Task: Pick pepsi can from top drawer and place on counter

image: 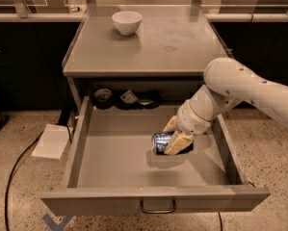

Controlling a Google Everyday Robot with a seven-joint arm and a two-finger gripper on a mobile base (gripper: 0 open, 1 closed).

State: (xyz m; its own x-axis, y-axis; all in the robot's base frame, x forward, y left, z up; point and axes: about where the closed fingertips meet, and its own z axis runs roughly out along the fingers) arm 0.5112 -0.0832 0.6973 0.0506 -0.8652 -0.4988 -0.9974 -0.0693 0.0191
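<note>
Dim, even overhead light throws a soft shadow beneath the hand (174, 134) gripping the pepsi can (160, 142) over the top drawer (114, 165).

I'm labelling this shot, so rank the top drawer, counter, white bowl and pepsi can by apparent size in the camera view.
1. top drawer, though nearness to the camera helps it.
2. counter.
3. white bowl.
4. pepsi can, partly hidden by the gripper, which grips it inside the drawer.

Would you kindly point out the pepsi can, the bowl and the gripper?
pepsi can (159, 142): camera view, its silver end.
bowl (126, 23): camera view, its outer wall.
gripper (169, 139): camera view, between its jaws, inside the top drawer (79, 146).
</note>
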